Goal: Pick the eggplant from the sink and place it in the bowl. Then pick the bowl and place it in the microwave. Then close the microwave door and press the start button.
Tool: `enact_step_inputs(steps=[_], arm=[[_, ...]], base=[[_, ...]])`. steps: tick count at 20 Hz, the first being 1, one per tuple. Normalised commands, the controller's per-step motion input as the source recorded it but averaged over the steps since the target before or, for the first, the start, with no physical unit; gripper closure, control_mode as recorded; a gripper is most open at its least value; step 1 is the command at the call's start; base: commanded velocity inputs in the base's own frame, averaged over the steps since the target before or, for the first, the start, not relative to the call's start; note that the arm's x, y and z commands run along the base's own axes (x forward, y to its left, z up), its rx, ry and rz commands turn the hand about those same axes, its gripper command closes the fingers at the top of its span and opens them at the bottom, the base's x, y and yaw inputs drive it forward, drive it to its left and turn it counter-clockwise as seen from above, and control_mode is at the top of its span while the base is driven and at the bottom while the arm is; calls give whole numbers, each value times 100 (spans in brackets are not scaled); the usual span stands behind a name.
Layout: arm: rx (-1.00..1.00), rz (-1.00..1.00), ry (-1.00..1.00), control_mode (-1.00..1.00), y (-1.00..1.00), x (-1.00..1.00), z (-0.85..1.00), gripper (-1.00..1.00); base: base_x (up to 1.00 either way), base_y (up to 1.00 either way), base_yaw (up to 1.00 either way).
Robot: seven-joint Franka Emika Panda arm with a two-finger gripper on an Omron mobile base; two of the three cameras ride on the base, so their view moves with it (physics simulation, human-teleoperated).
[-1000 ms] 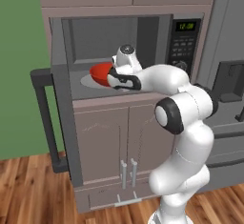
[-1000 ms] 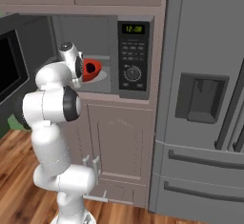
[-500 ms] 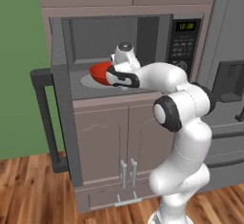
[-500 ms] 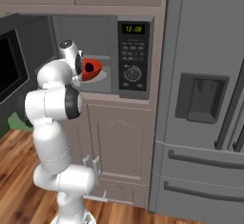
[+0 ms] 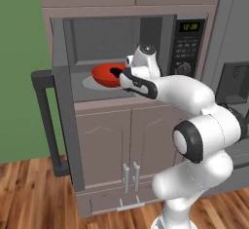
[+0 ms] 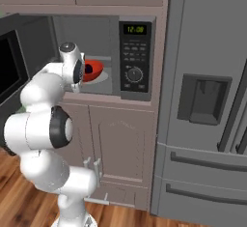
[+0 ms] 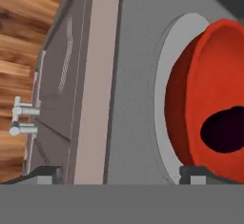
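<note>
**A:** What is nearest to the cameras?

**B:** The white arm. It rises from the base and reaches forward into the open microwave [image 5: 121,47]. To the left, the microwave door [image 5: 58,121] stands swung wide, with its long bar handle toward the room. Below the oven are taupe cabinet doors [image 5: 121,140] over a wooden floor [image 5: 29,189].

**A:** And the gripper?

**B:** The gripper [image 7: 121,174] sits at the mouth of the cavity. In the hand view its two dark fingertips [image 7: 194,174] stand far apart at the bottom edge, so the jaws are spread wide and hold nothing. One tip is right beside the bowl's rim; I cannot tell whether it touches.

**A:** Where is the bowl?

**B:** The red-orange bowl [image 5: 108,74] rests on the pale round turntable [image 7: 164,75] inside the grey cavity, just past the hand. In the right base view the bowl [image 6: 94,70] peeks out from behind the wrist.

**A:** And the eggplant?

**B:** The eggplant [image 7: 228,130] lies inside the bowl as a dark oval.

**A:** Anything farther off?

**B:** The control panel [image 6: 134,57] to the right of the cavity has a green display, buttons and a dial. Beyond it stands a grey refrigerator [image 6: 207,100].
</note>
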Motion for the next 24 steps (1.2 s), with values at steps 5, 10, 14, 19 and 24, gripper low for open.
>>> enact_step_inputs(steps=[5,10,14,19,24], arm=[[0,9,1,-100,-47,-100,3,-100],[1,12,0,-100,-42,-100,39,-100],[0,18,0,-100,-16,-100,58,-100],[0,26,0,-100,0,-100,48,-100],[0,20,2,-100,1,-100,55,-100]], base=[[0,0,0],[0,0,0],[0,0,0],[0,0,0],[0,0,0]])
